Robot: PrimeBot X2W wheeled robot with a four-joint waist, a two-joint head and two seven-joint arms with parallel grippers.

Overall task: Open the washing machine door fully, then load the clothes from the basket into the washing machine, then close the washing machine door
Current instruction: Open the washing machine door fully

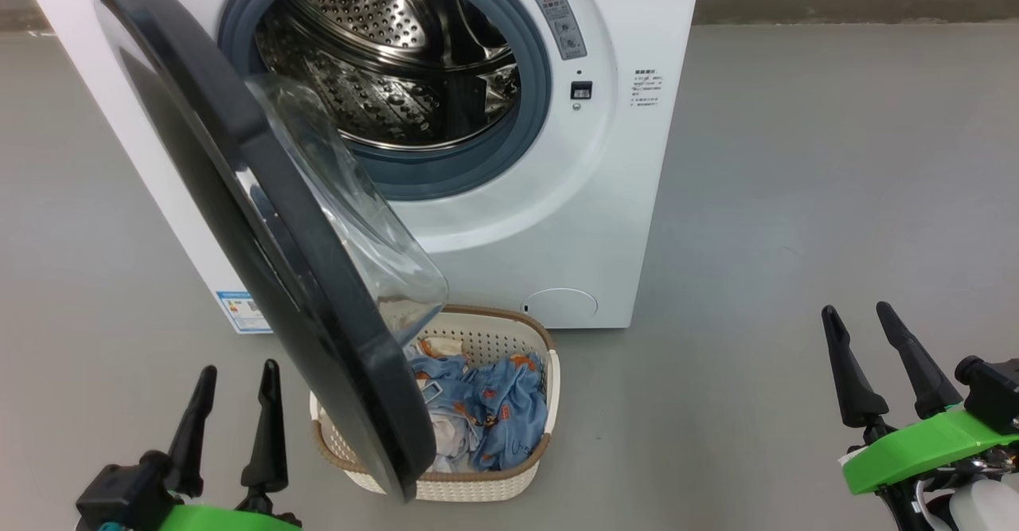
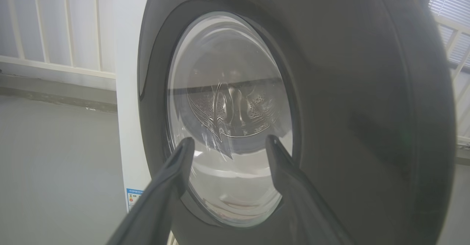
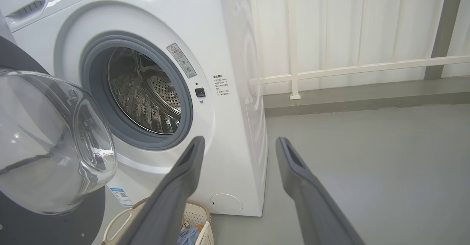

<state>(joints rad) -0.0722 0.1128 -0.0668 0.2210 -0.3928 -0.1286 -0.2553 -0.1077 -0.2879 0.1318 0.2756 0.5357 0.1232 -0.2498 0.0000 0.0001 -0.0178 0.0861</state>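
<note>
The door [image 1: 310, 292] stands about half open. It is hinged on the washer's [image 1: 509, 220] left side, and its free edge hangs over the left part of the basket [image 1: 478, 483]. The basket sits on the floor [image 1: 796, 197] right at the foot of the washer's front. The clothes [image 1: 501, 404] lie bunched inside it, partly under the door's edge. The drum [image 1: 374, 61] looks empty.

Our left gripper [image 1: 239, 368] hovers low, just left of the door's outer face, with its fingers spread wide and holding nothing. Our right gripper [image 1: 856, 310] hovers well to the right of the basket, also spread wide and empty.

We judge the door to be stiff and fairly heavy, swinging only about its hinge. Its black face is glossy and the bulging glass is curved, so fingers would likely slip on both. The free rim near the basket looks the best place to hold, since it is narrow enough to pinch and lies farthest from the hinge. A push on the inner rim from the right should also swing it wider.

The clothes look soft, light and limp. They will probably drape and trail, and may snag on the gasket. We would pinch a raised fold at the top of the pile, towards the basket's right side. The basket itself seems light, so a tug on tangled cloth could drag or tip it.
</note>
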